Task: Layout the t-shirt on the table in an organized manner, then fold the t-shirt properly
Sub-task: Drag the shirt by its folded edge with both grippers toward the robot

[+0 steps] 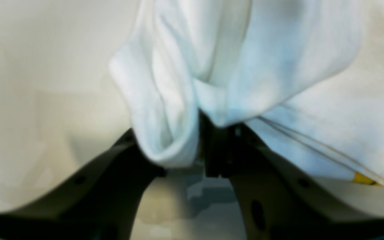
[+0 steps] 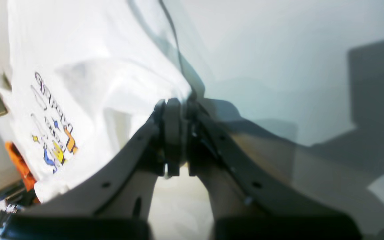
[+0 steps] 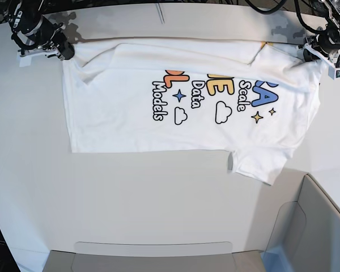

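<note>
1 t-shirt (image 3: 158, 107) on table (image 3: 130, 192), 2 grippers gripping far edge

Grey-white bin (image 3: 320, 226) at corner, dark floor beyond

The only writing to be read is the print on the t-shirt (image 3: 181, 107), which lies sideways across the table (image 3: 158, 198), so the words run top to bottom in the base view. In black letters it says "Models", "Data" and "Scale". Beside them stand big bubble letters, cut off by a fold: a blue "A", a yellow "E" and an orange "L". In the right wrist view the same print is too blurred to read.
</note>
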